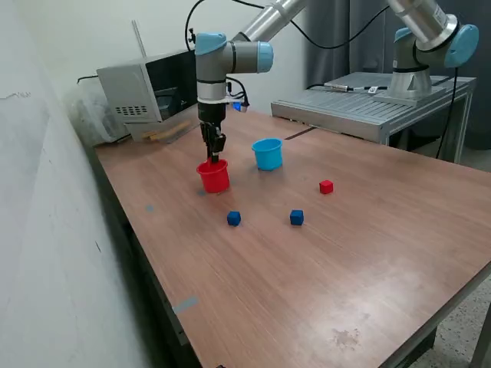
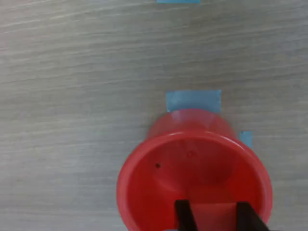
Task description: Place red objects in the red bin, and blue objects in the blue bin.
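Wooden table (image 1: 368, 253), wrist view alone shows red cube (image 2: 211, 215) between hand (image 2: 213, 216) fingers.

Silver arm (image 1: 265, 23), blue joint caps

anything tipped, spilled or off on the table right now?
Nothing stands out. The red cup and blue cup both stand upright. One red cube and two blue cubes sit loose on the table. The gripper is at the red cup's mouth, holding something red.
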`<state>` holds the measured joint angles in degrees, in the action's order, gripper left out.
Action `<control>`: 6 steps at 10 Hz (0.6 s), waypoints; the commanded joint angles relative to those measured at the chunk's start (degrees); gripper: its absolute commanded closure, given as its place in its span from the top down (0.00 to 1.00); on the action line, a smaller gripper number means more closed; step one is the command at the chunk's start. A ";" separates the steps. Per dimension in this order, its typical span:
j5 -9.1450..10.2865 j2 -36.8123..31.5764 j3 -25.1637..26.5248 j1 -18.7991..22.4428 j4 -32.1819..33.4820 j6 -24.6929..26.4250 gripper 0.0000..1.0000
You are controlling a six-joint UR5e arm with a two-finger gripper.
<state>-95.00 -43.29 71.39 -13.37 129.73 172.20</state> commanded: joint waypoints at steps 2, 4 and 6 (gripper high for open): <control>-1.76 0.14 -0.02 -0.08 0.61 -0.29 1.00; -1.68 -0.56 0.15 0.44 0.52 -0.29 1.00; -1.24 -4.24 1.82 1.93 0.09 -0.29 1.00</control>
<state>-96.43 -44.54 71.82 -12.82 130.11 171.93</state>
